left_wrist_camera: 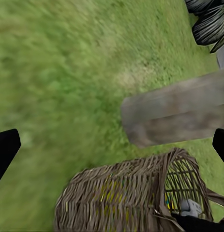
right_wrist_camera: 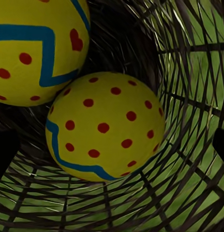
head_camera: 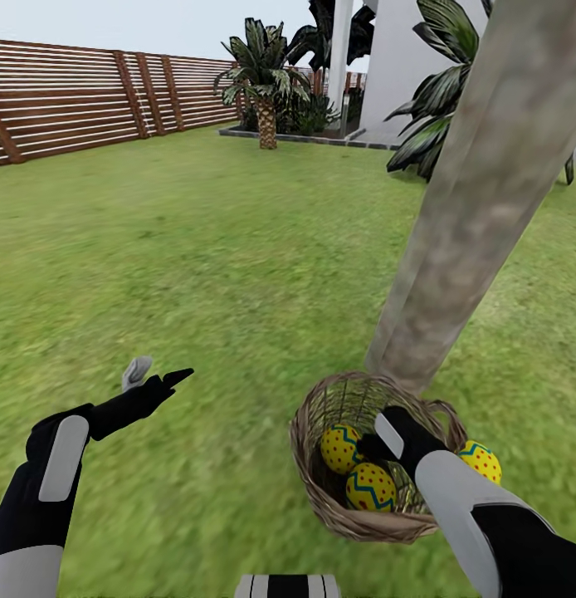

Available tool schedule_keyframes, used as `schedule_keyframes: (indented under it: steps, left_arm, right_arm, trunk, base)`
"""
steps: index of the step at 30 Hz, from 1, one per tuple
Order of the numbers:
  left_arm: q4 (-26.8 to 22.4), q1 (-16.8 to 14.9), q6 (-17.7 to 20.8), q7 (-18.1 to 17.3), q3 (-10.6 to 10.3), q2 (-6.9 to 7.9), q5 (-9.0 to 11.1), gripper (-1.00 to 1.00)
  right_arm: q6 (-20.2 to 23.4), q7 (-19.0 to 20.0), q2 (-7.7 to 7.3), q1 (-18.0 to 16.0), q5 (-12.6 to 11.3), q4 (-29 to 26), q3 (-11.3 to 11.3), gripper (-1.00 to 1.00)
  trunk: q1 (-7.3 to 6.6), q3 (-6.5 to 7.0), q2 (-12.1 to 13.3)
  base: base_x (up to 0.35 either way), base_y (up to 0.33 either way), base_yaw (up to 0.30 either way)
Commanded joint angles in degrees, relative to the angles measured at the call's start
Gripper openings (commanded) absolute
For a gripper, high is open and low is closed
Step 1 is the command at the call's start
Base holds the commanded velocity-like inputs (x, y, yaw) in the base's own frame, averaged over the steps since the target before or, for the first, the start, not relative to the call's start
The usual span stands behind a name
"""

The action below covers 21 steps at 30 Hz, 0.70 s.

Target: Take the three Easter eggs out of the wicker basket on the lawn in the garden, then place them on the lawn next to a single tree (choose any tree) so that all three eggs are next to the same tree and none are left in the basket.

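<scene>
Lying between right fingers point(right_wrist_camera: 5, 150): nothing

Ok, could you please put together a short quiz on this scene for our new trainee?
1. How many Easter eggs lie inside the wicker basket?
2. True or false: the left gripper is shut on an egg.
3. The right gripper is: A) above the fence, B) reaching into the basket, C) touching a palm.

Key:
1. Two; a third egg lies on the lawn beside the tree trunk.
2. False; it is open and empty.
3. B.
</scene>
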Motion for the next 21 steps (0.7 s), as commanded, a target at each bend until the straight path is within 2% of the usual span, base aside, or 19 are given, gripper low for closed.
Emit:
schedule_keyframes:
  steps: [1,21]
  left_arm:
    - [0.0,0.0,0.3,-0.4,0.1,-0.01,-0.3,1.0]
    - [0.0,0.0,0.3,-0.4,0.1,-0.01,-0.3,1.0]
  right_arm:
    - [0.2,-0.5,-0.04,0.0,-0.6,-0.1,0.1,1.0]
    - [0.4,-0.3,-0.11,0.0,-0.8,0.3,0.0,1.0]
  trunk:
    - [-0.01,-0.14,0.0]
    - [-0.01,-2.0,0.0]
  base:
    - [0.0,0.0,0.0]
    - [0.0,0.0,0.0]
